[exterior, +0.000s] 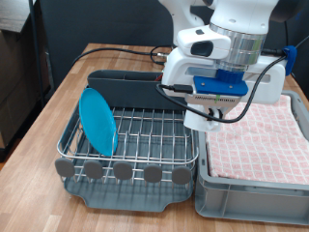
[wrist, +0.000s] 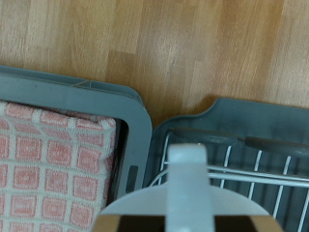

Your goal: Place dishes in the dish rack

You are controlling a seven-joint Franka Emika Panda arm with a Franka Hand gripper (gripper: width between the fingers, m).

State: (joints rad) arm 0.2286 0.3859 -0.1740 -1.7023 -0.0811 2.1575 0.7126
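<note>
Round glossy blue plate (exterior: 98, 120) stands on edge at the exterior view's left of the wire-grid rack (exterior: 145, 130). Gripper (exterior: 204, 116) hangs over the rack's right side, jaws closed on a smooth white mug (exterior: 202, 120). Rightmost: grey crate (exterior: 217, 193), pink checked cloth (exterior: 261, 135).

A blue plate (exterior: 98, 121) is standing on edge in the wire dish rack (exterior: 145, 135), toward the exterior view's left side of it. The rack is sitting on a wooden table (exterior: 58, 101), with a row of round tabs (exterior: 123, 171) running along its near edge. The gripper (exterior: 203, 120) is hovering over the rack's right edge, and a white mug (exterior: 200, 120) is showing beneath it. Just beside the rack, on the exterior view's right, a grey crate (exterior: 253, 198) is holding a pink checked cloth (exterior: 261, 140).
</note>
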